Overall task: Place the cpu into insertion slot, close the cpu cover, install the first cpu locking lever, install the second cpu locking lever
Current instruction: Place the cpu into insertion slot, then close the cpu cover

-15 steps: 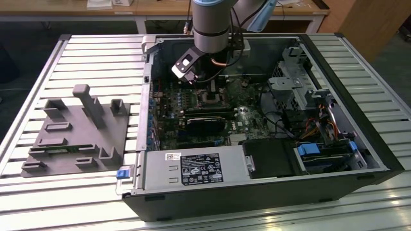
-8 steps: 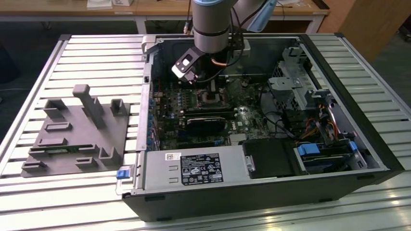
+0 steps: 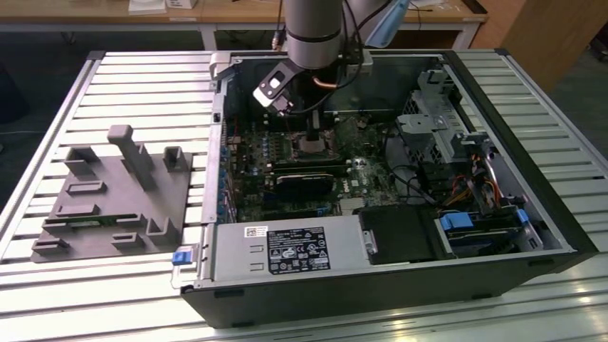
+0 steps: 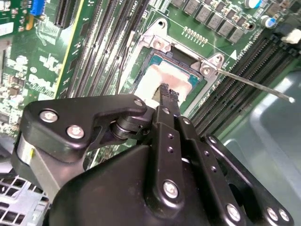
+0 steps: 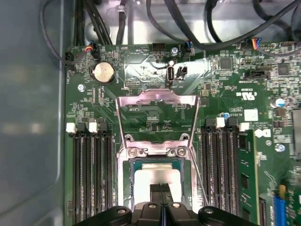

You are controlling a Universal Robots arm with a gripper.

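In the exterior view, the arm is being lowered into the open computer case, which is lying on the slatted table, and the gripper is being held over the insertion slot; the cpu itself is being hidden there by the fingers and cannot be made out. A grey fixture is lying on the table at the exterior view's left, close beside the case. In the second wrist view, the gripper is being shown with its fingers drawn together, the tips being held above the pale top of the cpu. The cpu is lying flat in the insertion slot, metal face up; being square, it is showing no long axis, and its near edge is being covered by the gripper body. A thin locking lever is sticking out from one corner of the slot, across the memory slots. In the first wrist view, the cpu cover is being kept open, swung away from the slot with its long sides running away from the hinge edge, and the circuit board is being seen through its window. The cpu is sitting in the slot below it, partly cut off by the closed fingertips.
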